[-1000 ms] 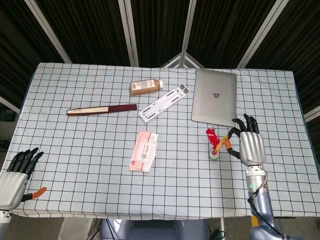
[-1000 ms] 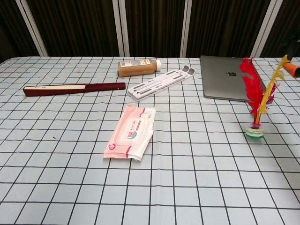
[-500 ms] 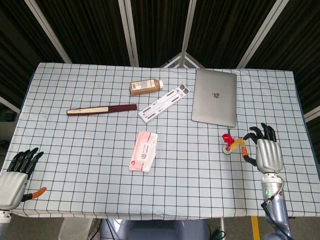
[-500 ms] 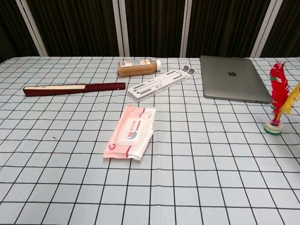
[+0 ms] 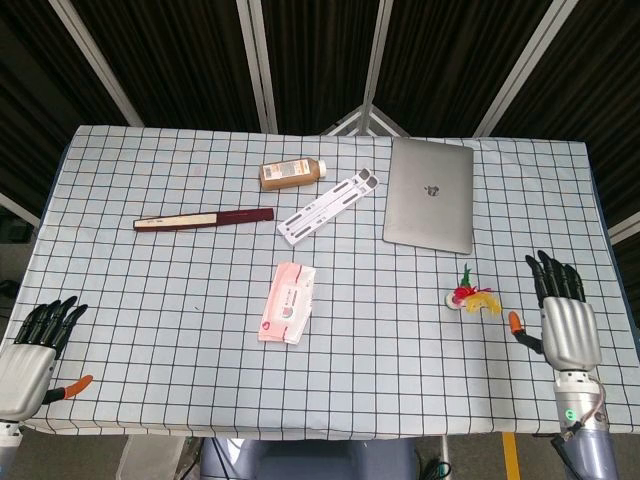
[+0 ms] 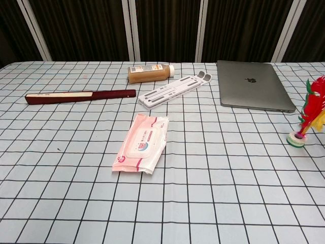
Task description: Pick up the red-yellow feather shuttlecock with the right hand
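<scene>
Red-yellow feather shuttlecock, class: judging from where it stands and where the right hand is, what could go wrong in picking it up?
1. The red-yellow feather shuttlecock stands leaning on its small round base; a sideways touch from the right hand may topple or push it.
2. That open hand is apart from it, near the checked tablecloth's right edge, so a nudge outward could send it toward that edge.
3. Closing on the soft feathers alone may slip.

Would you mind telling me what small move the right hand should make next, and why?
Probably shift the right hand toward the shuttlecock and close the fingers around its feathers. The hand is open, holds nothing, and sits apart from the shuttlecock, which stands on the table between it and the laptop.
</scene>
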